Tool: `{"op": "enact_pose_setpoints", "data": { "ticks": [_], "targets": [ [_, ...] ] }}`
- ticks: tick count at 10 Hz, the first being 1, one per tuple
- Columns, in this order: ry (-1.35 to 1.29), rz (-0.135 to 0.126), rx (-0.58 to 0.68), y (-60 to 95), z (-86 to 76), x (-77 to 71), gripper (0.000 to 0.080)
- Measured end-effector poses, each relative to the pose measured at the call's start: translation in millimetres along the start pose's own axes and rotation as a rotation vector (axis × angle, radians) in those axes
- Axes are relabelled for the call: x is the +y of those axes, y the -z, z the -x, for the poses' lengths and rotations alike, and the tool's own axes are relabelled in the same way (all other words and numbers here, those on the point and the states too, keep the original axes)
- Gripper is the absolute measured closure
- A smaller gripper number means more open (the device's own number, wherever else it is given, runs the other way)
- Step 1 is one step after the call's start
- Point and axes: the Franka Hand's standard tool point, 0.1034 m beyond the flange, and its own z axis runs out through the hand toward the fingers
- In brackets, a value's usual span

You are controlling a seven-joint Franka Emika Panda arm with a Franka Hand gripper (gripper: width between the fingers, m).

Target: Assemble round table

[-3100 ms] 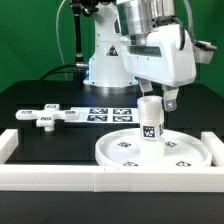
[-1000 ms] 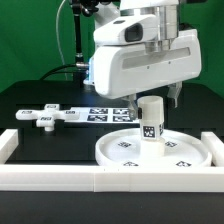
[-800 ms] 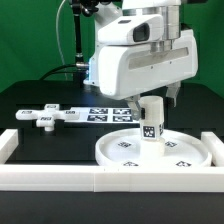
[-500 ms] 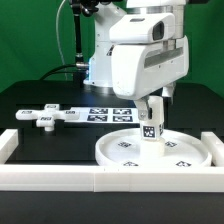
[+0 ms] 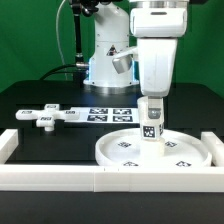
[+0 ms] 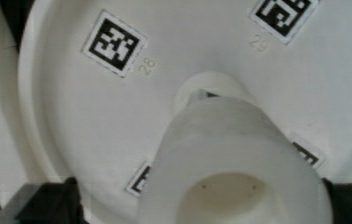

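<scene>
The large round disc (image 5: 118, 152) lies flat on the table at the exterior view's right, near the front. The short cylindrical leg (image 5: 151, 128) stands upright on its middle. My gripper (image 5: 152, 103) hangs straight down over the leg's top, one jaw on each side. In the wrist view the leg (image 6: 226, 150) rises from the disc (image 6: 102, 110) between my dark fingers (image 6: 48, 200), with a gap on one side. My gripper (image 6: 205, 205) looks open. The cross-shaped base piece (image 5: 45, 116) lies at the exterior view's left.
The marker board (image 5: 108, 113) lies flat behind the disc. A long white border rail (image 5: 90, 179) runs along the table's front with raised ends at both sides. The robot's base (image 5: 105, 65) stands at the back.
My hand has turned about its vertical axis above the leg, from broadside to narrow side facing the exterior view. The leg's tag faces the same way; disc and base piece have not moved.
</scene>
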Motion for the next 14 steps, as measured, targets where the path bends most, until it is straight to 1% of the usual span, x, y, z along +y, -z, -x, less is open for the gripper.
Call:
{"op": "enact_pose_setpoints", "data": {
  "ticks": [1,3,4,5,6,7,12,13,14],
  "targets": [
    [0.028,-0.001,-0.006,-0.9,0.8,-0.5,0.015],
    [0.167,-0.004,-0.027,-3.8,2.7,-1.9,0.015],
    [0.183,-0.004,-0.028,-4.0,3.2,-2.1,0.015],
    [0.194,-0.004,-0.03,-4.0,3.8,-2.0,0.0274],
    [0.184,-0.009,-0.031,-4.5,4.1,-3.2,0.0274],
    [0.184,-0.028,-0.034,-6.5,5.4,-7.4,0.0382],
    [0.123,-0.029,-0.033,-6.7,6.0,-7.9,0.0386],
    [-0.038,-0.03,-0.028,-6.9,6.9,-9.2,0.0386],
    [-0.143,-0.03,-0.029,-6.9,6.8,-10.2,0.0386]
  ]
}}
